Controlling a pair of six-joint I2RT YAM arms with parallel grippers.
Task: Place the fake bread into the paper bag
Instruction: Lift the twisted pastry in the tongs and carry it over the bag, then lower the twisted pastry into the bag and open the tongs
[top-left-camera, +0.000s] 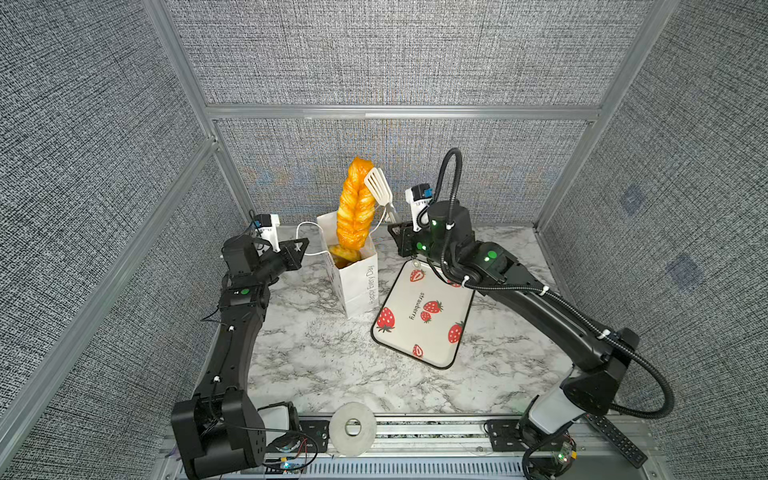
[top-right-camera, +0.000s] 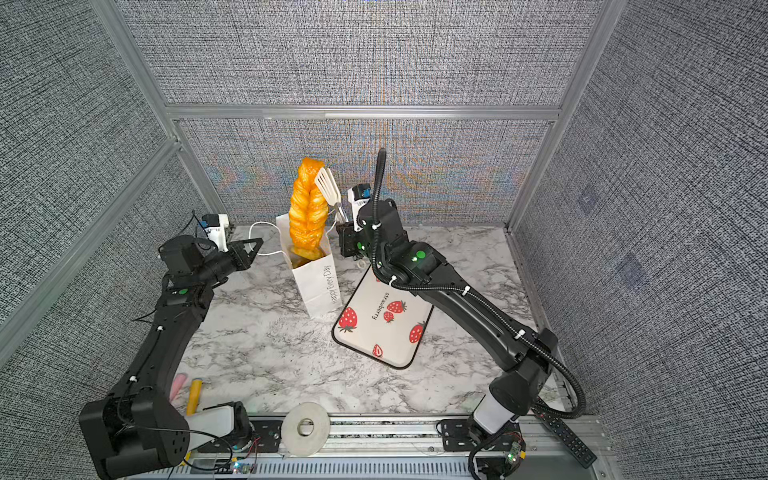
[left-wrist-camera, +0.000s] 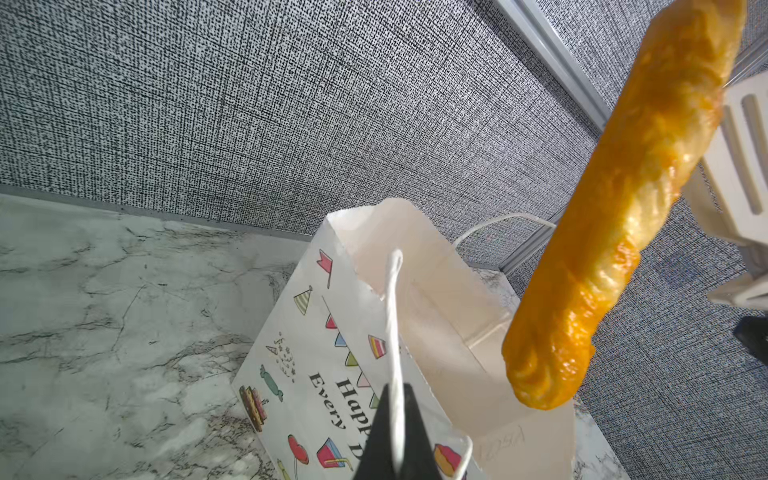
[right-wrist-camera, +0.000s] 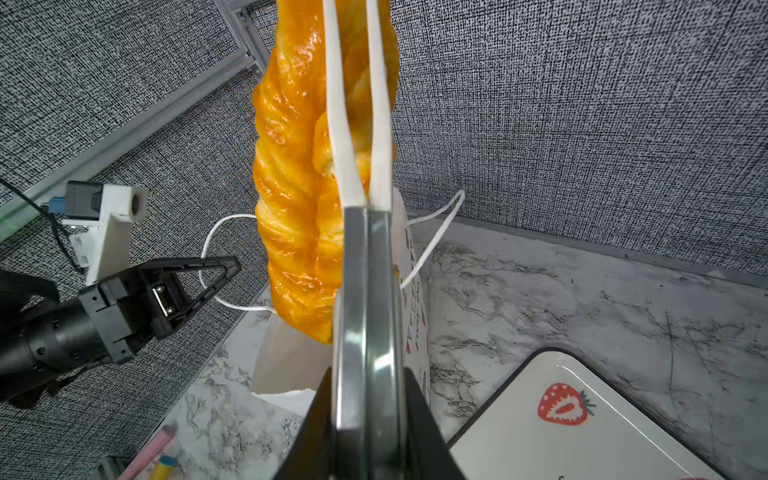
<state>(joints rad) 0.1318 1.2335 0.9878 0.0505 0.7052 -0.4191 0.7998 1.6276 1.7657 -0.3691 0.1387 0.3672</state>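
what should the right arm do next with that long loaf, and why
Probably lower the tongs straight down: the long loaf hangs upright, its lower end only at the mouth of the paper bag, while the left gripper holds a cord handle.

Both top views: high above the arms' bases, looking down and forward over the whole table. Left wrist camera: close behind the left gripper, facing along its jaws. Right wrist camera: close behind the right gripper, facing along the tongs. All four views share the paper bag and the fake bread.
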